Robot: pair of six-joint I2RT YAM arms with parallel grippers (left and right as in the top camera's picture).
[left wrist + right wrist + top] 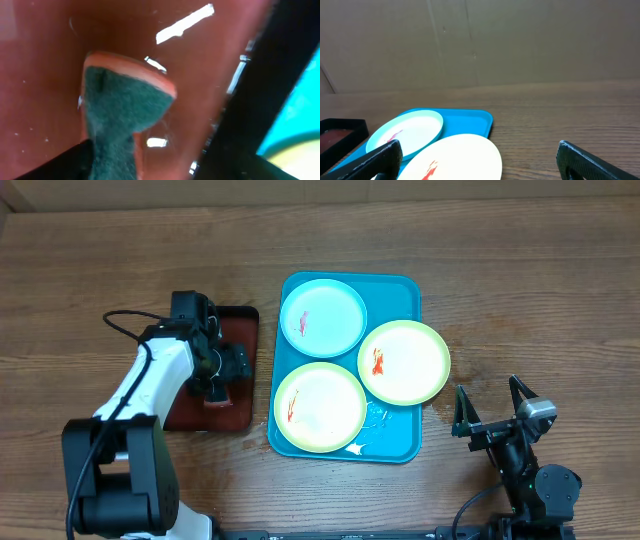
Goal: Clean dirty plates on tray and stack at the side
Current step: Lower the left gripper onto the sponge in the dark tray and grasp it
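Observation:
Three plates lie on the turquoise tray [400,292]. The white plate with a light-blue rim [322,318] is at the back. One cream plate [404,361] overhangs the tray's right edge. The other cream plate [319,407] is at the front left. Each has a red smear. My left gripper [217,385] hangs low over the dark red tray [235,330]. In the left wrist view it [150,156] is open around an orange sponge with a green pad [122,107], which touches the left finger. My right gripper [492,408] is open and empty, right of the tray.
In the right wrist view the open gripper [480,160] faces the cream plate [465,155], the blue-rimmed plate [410,131] and the turquoise tray [470,120]. The dark red tray [340,132] is beyond. Wet streaks [372,418] lie on the tray's front.

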